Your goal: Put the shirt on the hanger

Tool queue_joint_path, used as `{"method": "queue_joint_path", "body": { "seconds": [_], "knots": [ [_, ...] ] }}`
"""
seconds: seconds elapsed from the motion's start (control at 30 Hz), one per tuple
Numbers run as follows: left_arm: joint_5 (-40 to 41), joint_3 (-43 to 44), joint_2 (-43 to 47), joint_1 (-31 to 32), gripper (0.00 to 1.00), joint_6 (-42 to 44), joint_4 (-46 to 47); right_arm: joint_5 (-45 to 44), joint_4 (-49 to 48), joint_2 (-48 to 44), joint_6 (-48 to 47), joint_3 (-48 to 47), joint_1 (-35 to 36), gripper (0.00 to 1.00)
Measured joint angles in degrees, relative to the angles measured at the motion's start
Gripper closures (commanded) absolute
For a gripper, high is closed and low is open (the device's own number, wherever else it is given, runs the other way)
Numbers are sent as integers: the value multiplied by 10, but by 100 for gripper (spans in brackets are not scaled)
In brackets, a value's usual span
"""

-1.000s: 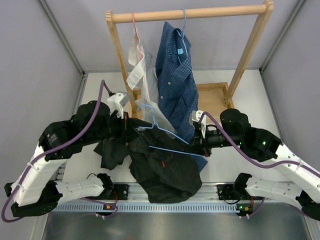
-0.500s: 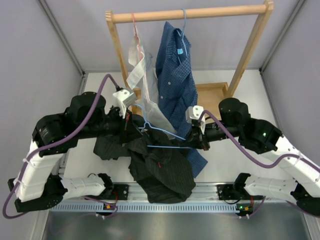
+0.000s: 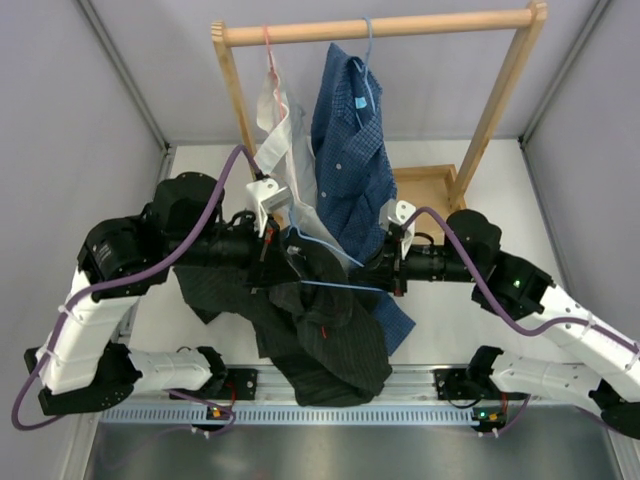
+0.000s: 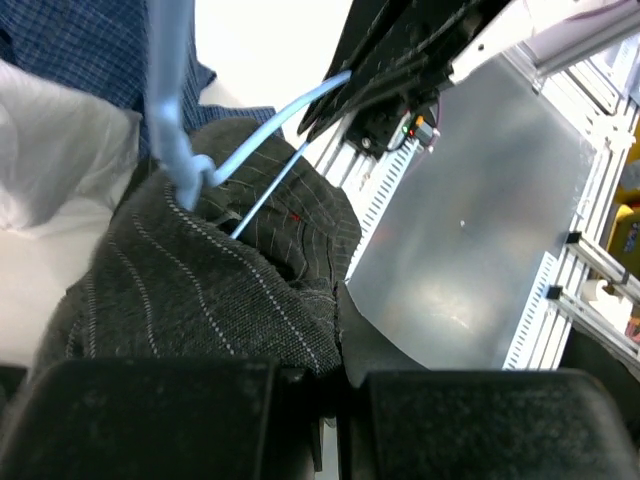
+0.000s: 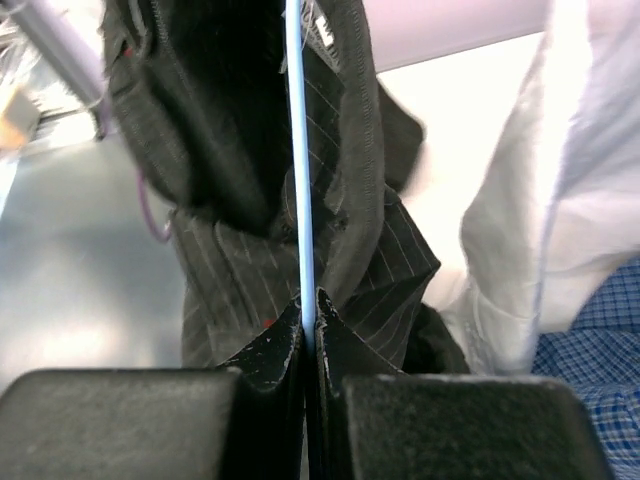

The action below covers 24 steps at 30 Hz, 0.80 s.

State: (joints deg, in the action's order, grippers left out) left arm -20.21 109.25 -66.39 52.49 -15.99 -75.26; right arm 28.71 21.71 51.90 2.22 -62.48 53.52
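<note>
Over the last second both arms had risen and drawn in toward the middle of the overhead frame, carrying the load up with them. More of the shirt (image 3: 322,335) now hung off the table (image 3: 440,330), and the left elbow had shifted slightly up the overhead frame.

The shirt drooped as a bunched dark mass at centre frame, its lower folds trailing toward the bottom edge, just in front of the blue checked shirt (image 3: 350,150) on the wooden rack (image 3: 380,28). The hanger (image 3: 340,287) lay across the top of this mass. Its hook stood at upper centre, and its near arm ran down into the pinstriped cloth in the left wrist view.

The left gripper (image 3: 268,262) had its fingers pressed together on a fold of the shirt. The right gripper (image 5: 309,322) was clamped on the thin blue bar.

The task looked partly done. One shoulder seemed threaded, while the other shoulder, the collar and the straightening remained.
</note>
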Motion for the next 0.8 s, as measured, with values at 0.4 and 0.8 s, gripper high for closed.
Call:
{"method": "queue_joint_path", "body": {
  "seconds": [0.4,0.8],
  "knots": [
    [96,53,-23,-1,100,21,5,-56,-180,-3,86,92,34,100],
    [99,111,-55,0,100,40,4,-155,-342,-13,129,167,139,100]
  ]
}}
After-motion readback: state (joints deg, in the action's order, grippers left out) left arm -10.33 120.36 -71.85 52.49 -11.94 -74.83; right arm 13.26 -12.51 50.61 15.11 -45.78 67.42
